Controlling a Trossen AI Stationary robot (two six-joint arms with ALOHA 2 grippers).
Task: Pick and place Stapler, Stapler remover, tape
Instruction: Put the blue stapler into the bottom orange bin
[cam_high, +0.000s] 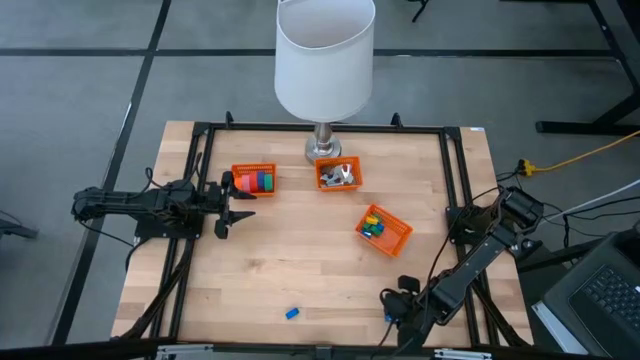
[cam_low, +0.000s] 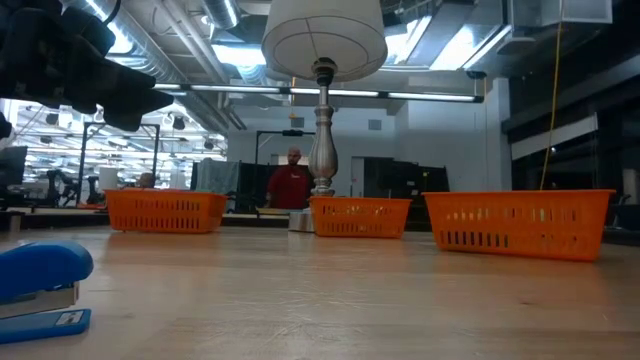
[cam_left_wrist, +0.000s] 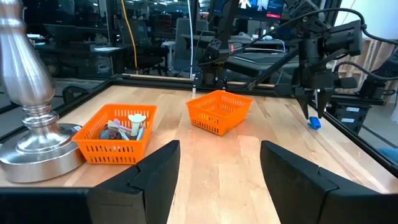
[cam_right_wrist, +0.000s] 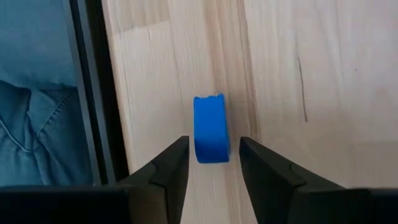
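On the pale, planked wooden table (cam_high: 300, 260), a silver-based lamp (cam_high: 323, 150) stands at the far edge. Just beside its base sits an orange mesh basket (cam_high: 338, 175) of pale silvery pieces; the tape (cam_high: 262, 181) fills another basket near it. The blue plastic stapler (cam_right_wrist: 210, 129) lies well apart from the lamp, to the left of the right tool's (cam_right_wrist: 212, 160) parted fingers, ungrasped. The left tool (cam_left_wrist: 217, 163) is released. A person (cam_low: 291, 186) stands beyond.

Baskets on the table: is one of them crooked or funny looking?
Yes. The orange basket with small blocks sits turned at an angle, while the basket of tape rolls and the middle basket by the lamp lie square. A blue stapler also lies alone near the table's front edge.
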